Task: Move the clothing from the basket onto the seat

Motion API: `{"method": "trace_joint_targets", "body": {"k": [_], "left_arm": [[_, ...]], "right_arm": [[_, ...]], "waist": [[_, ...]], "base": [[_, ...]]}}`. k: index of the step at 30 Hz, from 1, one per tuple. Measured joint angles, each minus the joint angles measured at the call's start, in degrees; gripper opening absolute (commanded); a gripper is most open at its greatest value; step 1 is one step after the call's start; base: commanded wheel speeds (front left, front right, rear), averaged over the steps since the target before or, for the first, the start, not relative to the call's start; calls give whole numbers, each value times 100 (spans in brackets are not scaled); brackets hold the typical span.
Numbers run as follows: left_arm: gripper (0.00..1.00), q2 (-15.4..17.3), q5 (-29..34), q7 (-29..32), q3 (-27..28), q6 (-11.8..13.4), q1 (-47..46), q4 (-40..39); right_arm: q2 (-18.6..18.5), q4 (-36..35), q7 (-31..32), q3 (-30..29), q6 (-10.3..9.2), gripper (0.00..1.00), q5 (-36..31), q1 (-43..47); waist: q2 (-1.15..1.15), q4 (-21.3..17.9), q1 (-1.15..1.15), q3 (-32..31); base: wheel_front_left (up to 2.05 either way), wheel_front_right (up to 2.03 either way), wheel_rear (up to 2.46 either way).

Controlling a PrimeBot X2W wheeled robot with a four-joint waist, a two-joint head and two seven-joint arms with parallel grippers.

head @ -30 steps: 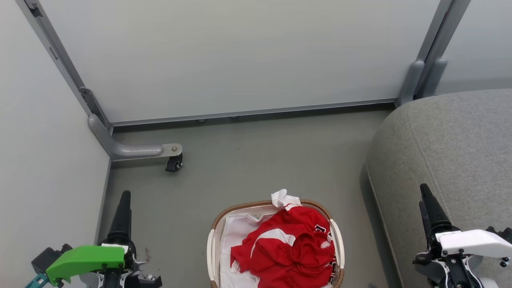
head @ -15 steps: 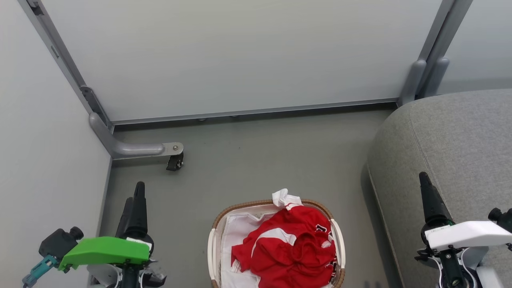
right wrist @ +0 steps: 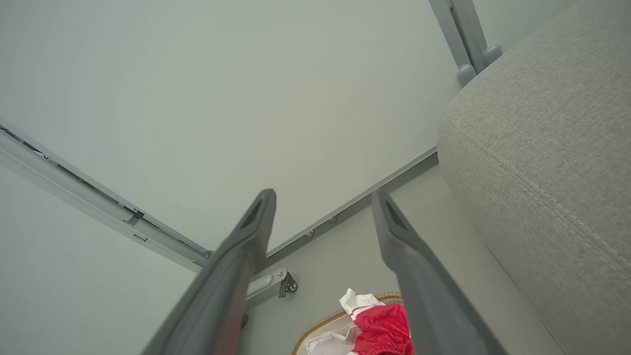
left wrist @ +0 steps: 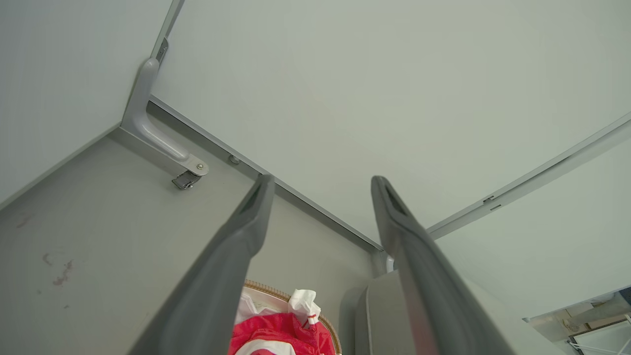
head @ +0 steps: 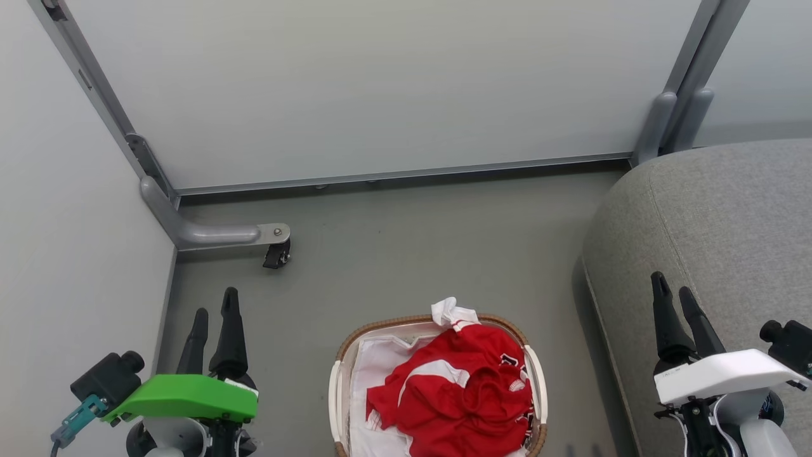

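basket [head: 375, 329] near end cut off, seat [head: 729, 222] cropped right

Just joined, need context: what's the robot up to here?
Nothing is gripped yet. The red clothing lies heaped in the basket, on the floor beside the seat. The left gripper and right gripper are both open and empty, one on each side of the basket, touching neither it nor the clothing. The part of the seat in view bears no clothing.
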Motion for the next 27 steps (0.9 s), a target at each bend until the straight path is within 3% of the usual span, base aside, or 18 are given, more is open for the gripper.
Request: {"method": "trace_joint_targets", "body": {"k": [27], "left_arm": [[100,9,1719,-452,-227,55,79,277]], "right_arm": [[-21,-99,-454,105,0,100,-2016,71]], "waist": [[0,22,0,3]], "base": [[0,0,0]]}}
